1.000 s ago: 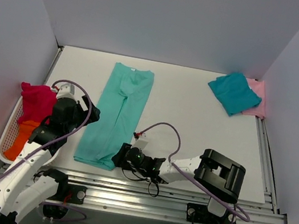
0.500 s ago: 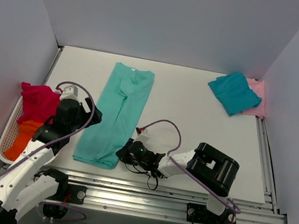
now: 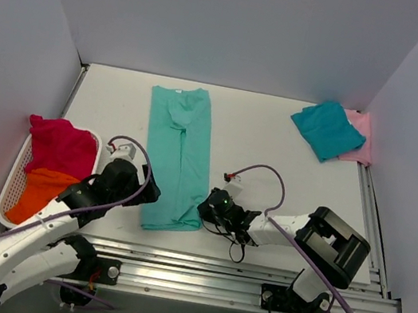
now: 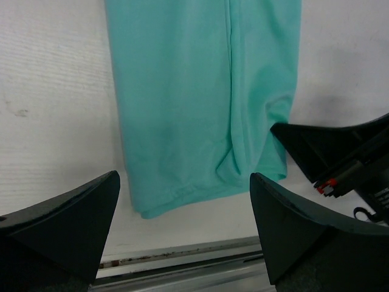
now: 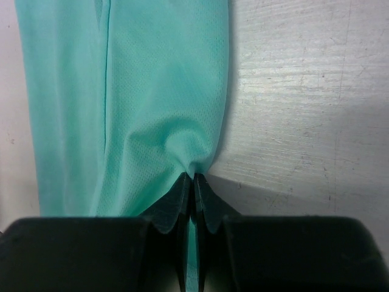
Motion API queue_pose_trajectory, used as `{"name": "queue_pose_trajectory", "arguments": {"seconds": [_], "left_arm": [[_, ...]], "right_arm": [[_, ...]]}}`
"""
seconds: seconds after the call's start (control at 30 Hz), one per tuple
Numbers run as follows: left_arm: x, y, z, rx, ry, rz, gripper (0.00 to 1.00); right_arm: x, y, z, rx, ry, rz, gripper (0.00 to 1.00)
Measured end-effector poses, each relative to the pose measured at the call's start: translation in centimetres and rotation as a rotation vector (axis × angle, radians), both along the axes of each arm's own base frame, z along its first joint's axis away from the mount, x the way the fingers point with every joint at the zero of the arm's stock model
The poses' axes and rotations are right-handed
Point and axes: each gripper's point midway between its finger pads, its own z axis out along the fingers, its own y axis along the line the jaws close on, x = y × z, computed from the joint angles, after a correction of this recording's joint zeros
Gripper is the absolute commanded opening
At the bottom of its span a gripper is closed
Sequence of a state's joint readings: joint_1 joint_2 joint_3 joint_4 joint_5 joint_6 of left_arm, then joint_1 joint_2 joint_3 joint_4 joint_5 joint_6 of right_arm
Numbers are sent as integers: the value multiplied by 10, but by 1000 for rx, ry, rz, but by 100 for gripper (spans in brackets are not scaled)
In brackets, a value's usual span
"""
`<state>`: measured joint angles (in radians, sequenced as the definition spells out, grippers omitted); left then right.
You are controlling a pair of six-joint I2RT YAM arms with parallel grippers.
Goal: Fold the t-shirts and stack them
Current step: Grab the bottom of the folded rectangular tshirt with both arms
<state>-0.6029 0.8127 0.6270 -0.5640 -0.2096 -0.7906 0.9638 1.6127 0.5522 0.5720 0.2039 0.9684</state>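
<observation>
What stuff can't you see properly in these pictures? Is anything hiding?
1. Top view: the pale pink shirt lies mostly under the teal shirt.
2. Top view: the orange shirt is partly covered by the magenta shirt.
3. Right wrist view: the right gripper is shut on the mint-green shirt, and its fingers hide the pinched edge.
4. Both wrist views: the top edge cuts off the mint-green shirt's far end.

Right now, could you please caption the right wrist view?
Right gripper pinching the mint shirt at its edge on the table.
</observation>
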Motion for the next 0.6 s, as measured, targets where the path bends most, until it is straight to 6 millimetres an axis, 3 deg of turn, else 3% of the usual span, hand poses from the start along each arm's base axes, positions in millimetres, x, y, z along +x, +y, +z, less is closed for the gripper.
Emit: {"name": "queue_pose_trajectory", "arguments": {"seconds": [0.13, 0.27, 0.33, 0.37, 0.43, 0.6], "left_arm": [[-28, -9, -31, 11, 89, -50, 99], [-62, -6, -57, 41, 176, -66, 100], [-74, -5, -61, 35, 191, -65, 100], [-77, -4, -62, 30, 194, -61, 100], [-81, -2, -63, 27, 200, -44, 100], [-82, 0, -75, 71, 224, 12, 100]], "right_arm": [[0, 0, 0, -3, -3, 3, 0], [0, -1, 0, -6, -5, 4, 0], [-1, -3, -1, -7, -5, 4, 16], [-1, -3, 0, -2, -6, 2, 49], [1, 1, 12, 41, -32, 3, 71], [-9, -9, 18, 45, -45, 3, 74]]}}
